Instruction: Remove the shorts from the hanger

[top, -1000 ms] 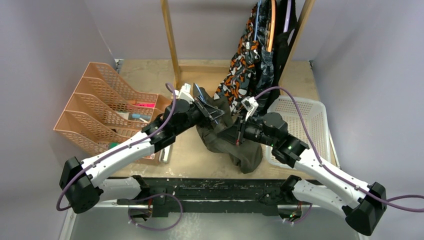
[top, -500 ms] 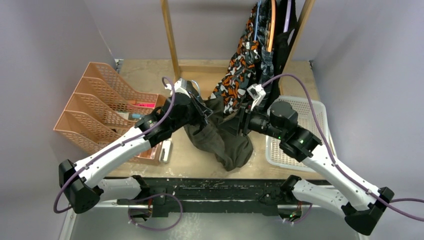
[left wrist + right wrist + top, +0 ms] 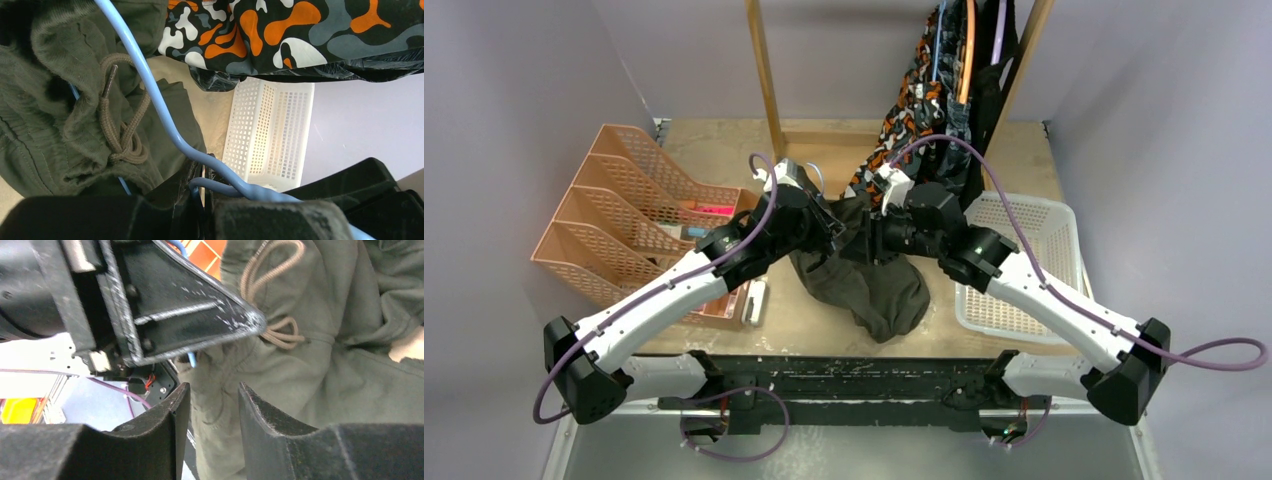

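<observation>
- I see the olive green shorts [image 3: 869,290] bunched in a low heap at front centre. The waistband end is raised, and the tan drawstring [image 3: 122,135] is knotted and hangs loose.
- A light-blue hanger [image 3: 150,95] runs across that waistband, touching the fabric.
- The orange-black-white camouflage shorts [image 3: 912,110], dark grey-blue camouflage shorts [image 3: 952,128] and black shorts [image 3: 989,95] hang close together at rear right.

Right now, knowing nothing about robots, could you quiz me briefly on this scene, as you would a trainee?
1. True or false: the orange-black-white camouflage fabric shorts hang from the wooden rack.
2. What does the left end effector grip? A. the thin light-blue hanger; B. the camouflage shorts; C. nothing.
3. Fill in: the right end effector has its jaws ___ at the plain olive green fabric shorts.
Key: 1 true; 2 A; 3 open.
</observation>
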Motion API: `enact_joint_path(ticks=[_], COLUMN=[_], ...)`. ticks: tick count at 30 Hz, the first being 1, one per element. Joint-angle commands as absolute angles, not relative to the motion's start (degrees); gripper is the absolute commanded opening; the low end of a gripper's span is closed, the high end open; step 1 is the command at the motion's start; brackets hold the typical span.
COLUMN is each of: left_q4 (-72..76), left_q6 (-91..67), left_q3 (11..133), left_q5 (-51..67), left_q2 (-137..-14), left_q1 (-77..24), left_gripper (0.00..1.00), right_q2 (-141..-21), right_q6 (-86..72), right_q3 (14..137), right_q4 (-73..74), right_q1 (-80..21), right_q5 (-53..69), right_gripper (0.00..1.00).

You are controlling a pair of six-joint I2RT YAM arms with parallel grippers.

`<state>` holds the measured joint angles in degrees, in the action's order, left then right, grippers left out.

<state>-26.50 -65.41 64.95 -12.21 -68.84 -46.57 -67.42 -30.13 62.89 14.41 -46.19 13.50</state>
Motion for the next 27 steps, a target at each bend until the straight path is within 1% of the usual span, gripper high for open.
enact_joint_path(ticks=[1, 5, 6, 9, 11, 17, 23, 27], left_q4=[-24.26, -23.42, -23.22, -24.16, -24.25, -24.19, -24.3, -23.54], left_q6=[-66.19, -66.76, -66.81, -66.71, -66.7, -66.9, -66.77, -67.11], left_q3=[68.14, 67.54, 67.43, 67.42, 67.2, 67.23, 67.22, 66.34], left_q5=[-14.52, -14.45, -14.37, -14.75, -15.13, -15.71, -16.16, -16.1], left_q2=[-67.79, -67.14, -66.92, -66.21, -65.61, -64.91, -64.16, -63.42], left_q1=[-46.4, -46.4, -46.36, -46.3, -46.37, -46.38, -46.33, -46.32], left_gripper=[0.0, 0.0, 0.0, 0.0, 0.0, 0.0, 0.0, 0.0], right_q2=[-69.33, -70.02, -70.11, -69.38, -68.18, -65.87, -63.82, -62.63], right_q6=[-28.83, -29.6, -29.64, -30.3, -30.56, -31.21, -31.31, -33.48], right_q3=[68.62, 67.46, 67.42, 66.9, 66.21, 64.28, 60.48, 57.82], right_q4=[13.53, 12.01, 12.16, 11.97, 11.29, 11.69, 11.49, 9.55], right_q1=[-48.74, -50.23, -50.27, -50.39, -50.45, -50.41, -50.41, -50.45], right_q5=[11.38, 9.44, 9.3, 7.93, 7.55, 6.25, 12.05, 12.94], right_gripper=[0.41, 0.38, 0.35, 0.16, 0.0, 0.0, 0.0, 0.0])
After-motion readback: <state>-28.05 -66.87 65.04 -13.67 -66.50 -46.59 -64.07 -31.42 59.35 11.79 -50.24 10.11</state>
